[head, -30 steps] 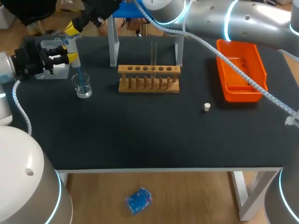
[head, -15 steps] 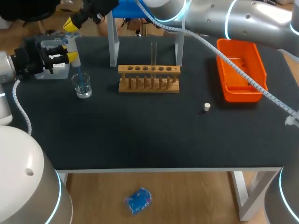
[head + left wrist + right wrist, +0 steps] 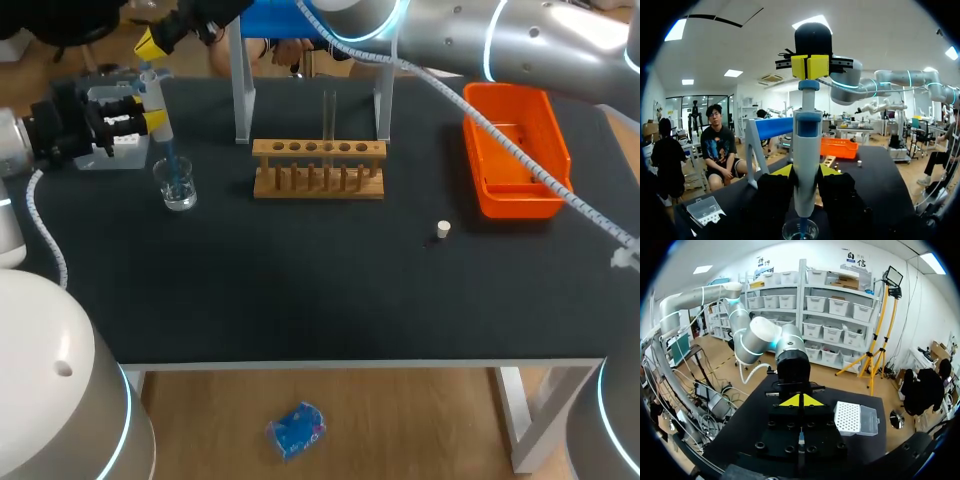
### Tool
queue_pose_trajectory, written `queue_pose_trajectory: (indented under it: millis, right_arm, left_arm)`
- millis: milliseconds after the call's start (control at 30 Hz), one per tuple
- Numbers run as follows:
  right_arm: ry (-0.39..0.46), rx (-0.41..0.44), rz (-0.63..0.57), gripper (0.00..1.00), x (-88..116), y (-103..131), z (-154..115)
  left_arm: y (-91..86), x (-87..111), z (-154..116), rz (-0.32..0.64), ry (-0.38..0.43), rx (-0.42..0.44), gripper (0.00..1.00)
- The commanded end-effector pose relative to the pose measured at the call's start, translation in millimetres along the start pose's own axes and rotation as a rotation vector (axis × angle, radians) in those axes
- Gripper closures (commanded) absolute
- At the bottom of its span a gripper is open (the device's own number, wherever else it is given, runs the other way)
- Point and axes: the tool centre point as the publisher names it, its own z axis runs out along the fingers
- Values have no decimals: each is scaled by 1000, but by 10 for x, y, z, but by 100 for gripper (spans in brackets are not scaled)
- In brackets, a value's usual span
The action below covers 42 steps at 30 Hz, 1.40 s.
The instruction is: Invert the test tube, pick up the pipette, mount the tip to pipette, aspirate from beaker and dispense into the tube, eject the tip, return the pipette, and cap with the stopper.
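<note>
My left gripper (image 3: 150,108) is shut on the white and blue pipette (image 3: 157,115), which stands upright. The pipette's tip dips into the small glass beaker (image 3: 178,186) of clear liquid. In the left wrist view the pipette (image 3: 807,150) rises between the fingers above the beaker (image 3: 800,231). My right arm reaches across to the far left. Its gripper (image 3: 150,45) is shut and empty, and its yellow tips (image 3: 810,66) sit right at the plunger (image 3: 809,85). The test tube (image 3: 329,112) stands upright in the wooden rack (image 3: 318,168). The stopper (image 3: 443,228) lies on the mat.
A tip box (image 3: 108,100) sits under my left arm at the far left. The pipette stand (image 3: 241,95) with its blue top stands behind the rack. An orange tray (image 3: 515,150) is at the right.
My right gripper has drawn up and back a little above the pipette's top. The left gripper, pipette and beaker have kept still.
</note>
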Motion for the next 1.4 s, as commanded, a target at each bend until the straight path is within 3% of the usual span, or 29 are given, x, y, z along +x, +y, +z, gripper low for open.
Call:
queue_pose_trajectory:
  millis: [33, 200, 233, 267, 600, 1400]
  right_arm:
    - [-4, 1, -7, 100, 13, 31, -41]
    - [-7, -4, -15, 100, 17, 61, -84]
    - [-8, -5, -17, 76, 29, 63, -100]
    - [-12, -5, -16, 0, 43, 61, -118]
    - [-51, 6, -13, 0, 353, -44, -376]
    - [-147, -9, 89, 0, 1059, -761, -780]
  left_arm:
    - [-6, 1, -7, -1, 1, 0, 100]
    - [-6, 1, -7, -1, 1, 0, 100]
    - [-6, 1, -7, -1, 1, 0, 100]
    - [-6, 1, -7, -1, 1, 0, 100]
    - [-6, 1, -7, -1, 1, 0, 100]
    - [-6, 1, -7, -1, 1, 0, 100]
